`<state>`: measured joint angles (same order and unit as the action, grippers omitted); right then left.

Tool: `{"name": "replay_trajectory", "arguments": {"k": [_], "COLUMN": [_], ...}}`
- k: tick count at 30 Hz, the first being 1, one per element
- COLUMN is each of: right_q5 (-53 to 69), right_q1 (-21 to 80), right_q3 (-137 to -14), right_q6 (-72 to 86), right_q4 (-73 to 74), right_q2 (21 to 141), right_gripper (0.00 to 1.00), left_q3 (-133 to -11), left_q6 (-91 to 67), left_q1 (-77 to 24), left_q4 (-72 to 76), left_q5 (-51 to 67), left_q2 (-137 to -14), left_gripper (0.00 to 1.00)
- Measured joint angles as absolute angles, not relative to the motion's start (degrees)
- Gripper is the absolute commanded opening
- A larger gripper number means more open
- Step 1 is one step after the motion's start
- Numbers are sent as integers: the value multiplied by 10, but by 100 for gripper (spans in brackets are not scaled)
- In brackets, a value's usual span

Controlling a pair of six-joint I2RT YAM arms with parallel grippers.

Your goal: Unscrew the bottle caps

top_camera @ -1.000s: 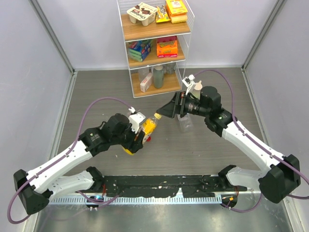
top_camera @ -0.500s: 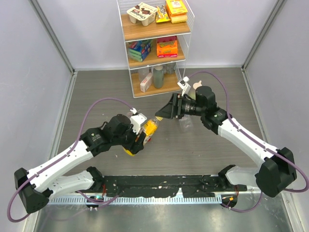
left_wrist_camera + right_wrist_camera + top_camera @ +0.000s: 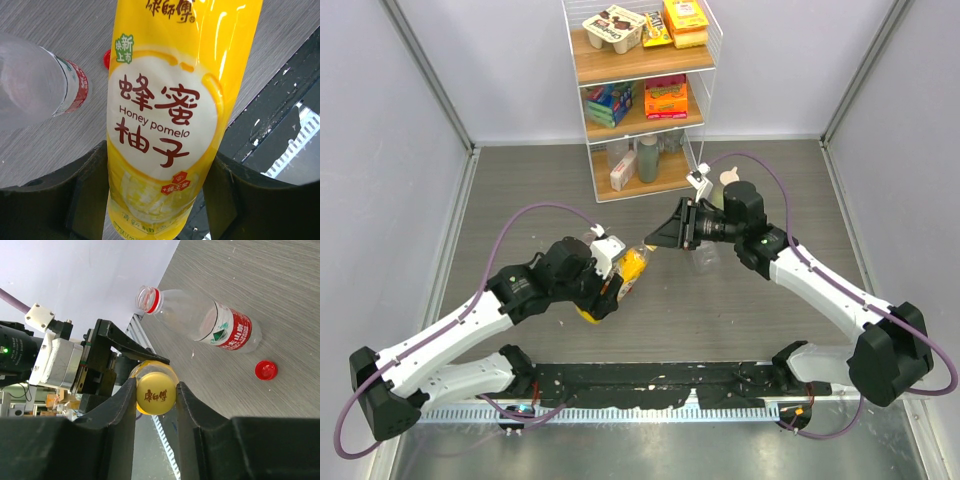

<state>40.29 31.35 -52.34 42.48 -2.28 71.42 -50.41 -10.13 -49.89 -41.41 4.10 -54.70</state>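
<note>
My left gripper (image 3: 616, 277) (image 3: 161, 172) is shut on the body of the yellow-orange juice bottle (image 3: 628, 268) (image 3: 170, 100), which it holds tilted above the table. The bottle's yellow cap (image 3: 646, 241) (image 3: 156, 394) points toward the right arm, and my right gripper (image 3: 656, 238) (image 3: 156, 396) is shut on it, a finger pressed on each side. A clear bottle with a red label (image 3: 210, 320) (image 3: 45, 85) lies on the table with its neck open. Its red cap (image 3: 265, 370) (image 3: 106, 58) lies loose beside it. Another clear bottle (image 3: 704, 256) stands under the right arm.
A white wire rack (image 3: 640, 90) with snacks and bottles stands at the back of the table. A pale bottle with a cream pointed top (image 3: 728, 180) stands behind the right wrist. A black strip (image 3: 650, 385) runs along the near edge. Grey walls close both sides.
The right gripper has closed from wide open to gripping the yellow cap. The left gripper and the juice bottle have stayed in place.
</note>
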Motion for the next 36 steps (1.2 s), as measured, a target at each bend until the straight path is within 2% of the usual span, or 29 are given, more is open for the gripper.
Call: {"name": "replay_trajectory", "arguments": {"k": [1, 3, 5, 16, 36], "right_q5": [404, 406, 407, 426, 501], "right_q1": [314, 313, 313, 311, 308], "right_q3": [-522, -520, -519, -507, -478], "right_q6": [427, 431, 431, 423, 387], "right_q4": [-26, -30, -31, -59, -150], "right_q2": [714, 714, 714, 702, 571], "right_gripper": [16, 7, 2, 2, 2], "left_q3": [-504, -504, -504, -504, -533], "left_q6": [-101, -101, -101, -100, -135], "left_q1": [-499, -499, -499, -500, -502], "left_q4": [-414, -414, -414, -415, -387], "left_q5": [41, 41, 41, 55, 217], "left_q2": [-547, -547, -547, -537, -493], "left_gripper": [0, 0, 0, 0, 0]}}
